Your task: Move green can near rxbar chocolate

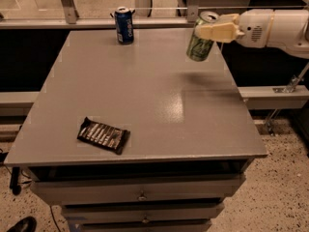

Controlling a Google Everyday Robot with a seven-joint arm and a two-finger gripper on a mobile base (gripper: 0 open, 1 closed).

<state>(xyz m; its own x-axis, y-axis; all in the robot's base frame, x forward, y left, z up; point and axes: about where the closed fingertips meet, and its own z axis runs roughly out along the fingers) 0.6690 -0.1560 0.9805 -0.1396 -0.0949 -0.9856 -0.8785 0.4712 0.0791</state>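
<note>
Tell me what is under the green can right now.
Only bare grey table with a dark shadow; the green can hangs tilted, apparently off the surface, in the gripper at the far right. The jaws cover part of its top, and its underside is hidden.
</note>
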